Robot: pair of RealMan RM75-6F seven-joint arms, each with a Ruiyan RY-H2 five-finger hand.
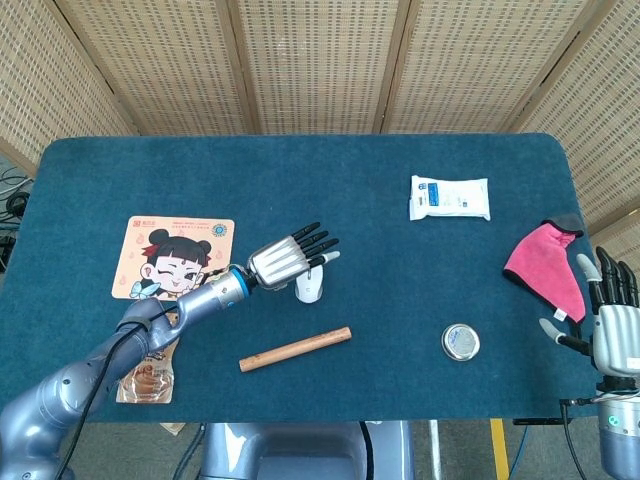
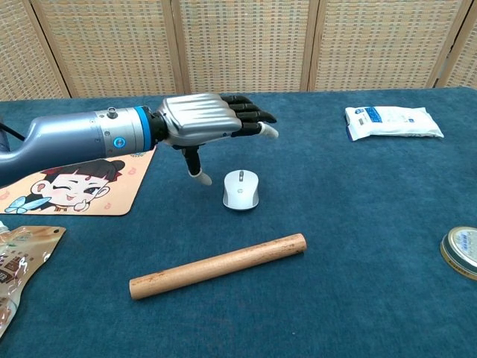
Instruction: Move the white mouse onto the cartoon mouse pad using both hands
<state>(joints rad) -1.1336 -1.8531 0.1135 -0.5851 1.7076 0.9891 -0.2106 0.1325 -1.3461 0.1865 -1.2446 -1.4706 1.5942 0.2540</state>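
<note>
The white mouse [image 1: 310,285] [image 2: 241,189] lies on the blue table, right of the cartoon mouse pad [image 1: 173,258] [image 2: 71,185]. My left hand [image 1: 290,255] [image 2: 209,119] hovers above and just behind the mouse, palm down, fingers stretched out and the thumb hanging down; it holds nothing and does not touch the mouse. My right hand [image 1: 612,318] stands at the table's right edge in the head view, fingers spread and upright, empty. The chest view does not show it.
A wooden rod [image 1: 295,348] [image 2: 218,265] lies in front of the mouse. A white wipes pack [image 1: 449,197] [image 2: 393,121] sits far right, a pink cloth [image 1: 548,266] and a round tin lid [image 1: 460,342] [image 2: 462,250] nearer. A snack packet [image 1: 146,376] [image 2: 15,272] lies by the pad's front.
</note>
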